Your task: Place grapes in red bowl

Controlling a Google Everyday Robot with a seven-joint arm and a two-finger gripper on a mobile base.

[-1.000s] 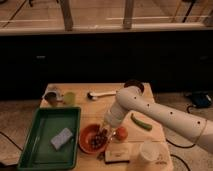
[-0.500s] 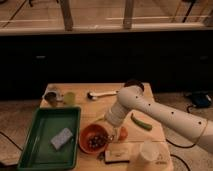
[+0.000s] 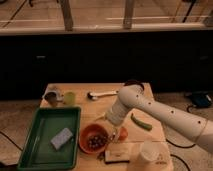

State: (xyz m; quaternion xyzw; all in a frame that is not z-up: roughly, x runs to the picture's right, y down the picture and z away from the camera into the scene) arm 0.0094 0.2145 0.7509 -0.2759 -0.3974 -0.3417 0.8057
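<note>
The red bowl (image 3: pixel 94 138) sits on the wooden table just right of the green tray. The grapes (image 3: pixel 97 142), a small dark bunch, lie inside it. My gripper (image 3: pixel 113 132) hangs at the end of the white arm, just above the bowl's right rim, between the bowl and a round orange fruit (image 3: pixel 122 133). It is apart from the grapes.
A green tray (image 3: pixel 40 145) holding a grey sponge (image 3: pixel 61 138) is at left. A long green vegetable (image 3: pixel 141 122) lies under the arm. A white cup (image 3: pixel 150 152) and a flat packet (image 3: pixel 117 155) stand at the front. A white spoon (image 3: pixel 102 93), two small cups (image 3: pixel 60 97) and a dark bowl (image 3: pixel 134 84) are at the back.
The gripper has barely moved and is still near the bowl's right rim. The grapes stay in the bowl and now show more fully.
</note>
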